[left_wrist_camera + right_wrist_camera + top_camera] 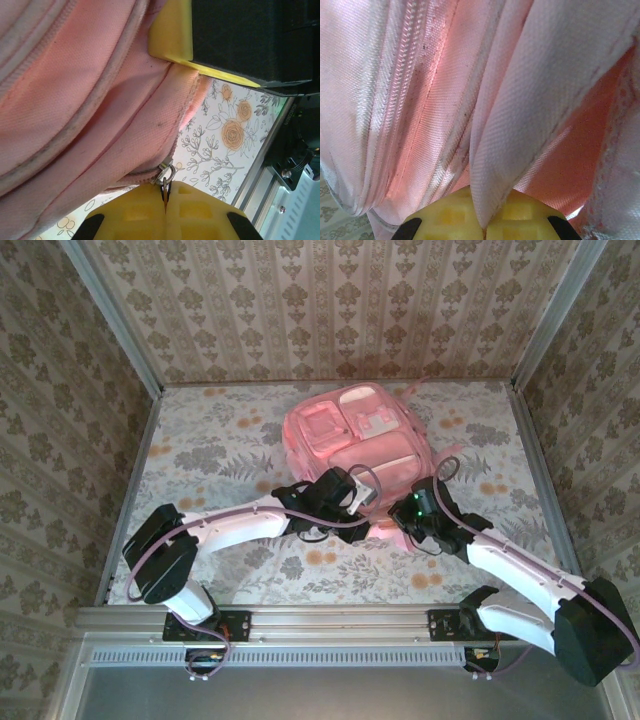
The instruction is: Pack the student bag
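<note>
Centrally, large pink fabric student bag (365,440) with zipped front pockets and pale whitish patches, lying flat on the pale floral-print table (220,440), pockets facing up, nearer the far wall than the arm bases. Pink strap showing at its right side. Near edge of the bag met by both arm tips.

Up close from the left wrist: pink woven cloth of the bag (75,100), piped seams running diagonally, zipper line ending at a small silver metal zip pull (166,175). Left pincer (166,200) pressed together on that metal zip pull, yellow fingertips meeting, ring of the pull sticking out just above them. From above, left pincer (365,502) at the bag's near edge, white arm reaching in from the left.

Up close from the right wrist: shiny pink folds of the bag (420,100), closed zipper running top to bottom at the left. Right pincer (485,227) clamped on a hanging fold of that pink fabric, fold pinched between the two yellow fingers. From above, right pincer (400,525) just beside the left one.

Further out: beige patterned wallpaper walls (320,310) on three sides, silver metal rail (330,620) along the near edge, carrying both arm bases.
</note>
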### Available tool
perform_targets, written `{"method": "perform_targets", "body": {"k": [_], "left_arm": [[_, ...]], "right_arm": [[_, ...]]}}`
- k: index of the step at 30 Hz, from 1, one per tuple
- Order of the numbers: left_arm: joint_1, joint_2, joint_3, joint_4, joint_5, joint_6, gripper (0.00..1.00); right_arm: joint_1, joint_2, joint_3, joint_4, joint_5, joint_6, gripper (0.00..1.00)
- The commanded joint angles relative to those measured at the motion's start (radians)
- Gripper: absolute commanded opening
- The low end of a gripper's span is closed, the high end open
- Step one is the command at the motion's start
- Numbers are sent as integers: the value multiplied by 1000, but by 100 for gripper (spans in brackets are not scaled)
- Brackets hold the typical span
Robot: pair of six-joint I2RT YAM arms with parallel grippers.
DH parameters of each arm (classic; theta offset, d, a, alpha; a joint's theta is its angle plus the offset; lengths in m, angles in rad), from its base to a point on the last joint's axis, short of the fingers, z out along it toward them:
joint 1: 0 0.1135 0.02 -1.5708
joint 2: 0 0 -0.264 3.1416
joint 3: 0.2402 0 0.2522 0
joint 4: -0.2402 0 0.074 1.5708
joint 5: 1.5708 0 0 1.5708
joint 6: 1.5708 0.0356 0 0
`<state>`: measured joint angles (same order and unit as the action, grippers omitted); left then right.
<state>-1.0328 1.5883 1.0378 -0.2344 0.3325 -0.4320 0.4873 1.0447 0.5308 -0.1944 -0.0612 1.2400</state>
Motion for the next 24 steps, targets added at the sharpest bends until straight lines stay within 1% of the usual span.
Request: {"method": "perform_targets", "body": {"k": [1,7,11,12,14,15,16,18,19,21,24], "left_arm": [[21,-72,-40,-16,25,30,0],[84,-102,-97,0,32,34,0],[88,-104,-99,18,51,32,0],[86,-101,-95,20,54,29,0],[81,-98,-91,23,56,28,0],[79,-98,-91,24,56,27,0],[79,-96,-90,27,57,27,0],[78,-96,-88,31,57,25,0],[77,-96,-89,33,57,24,0],[74,-96,-87,35,60,21,0],[66,-87,-76,33,62,21,0]], "right_arm": [[-53,-9,32,-68,62,-86,0],[-102,6,53,-99,38,-144,0],[-107,22,71,-84,-3,-172,0],[-106,27,85,-97,-13,-184,7],[-101,16,108,-128,-23,-191,35],[-95,1,112,-141,-23,-181,46],[-85,-25,112,-154,-15,-160,52],[-47,-84,94,-169,19,-92,58],[-26,-116,74,-159,31,-41,59],[3,-163,33,-121,29,40,60],[41,-196,-3,-76,28,141,56]]}}
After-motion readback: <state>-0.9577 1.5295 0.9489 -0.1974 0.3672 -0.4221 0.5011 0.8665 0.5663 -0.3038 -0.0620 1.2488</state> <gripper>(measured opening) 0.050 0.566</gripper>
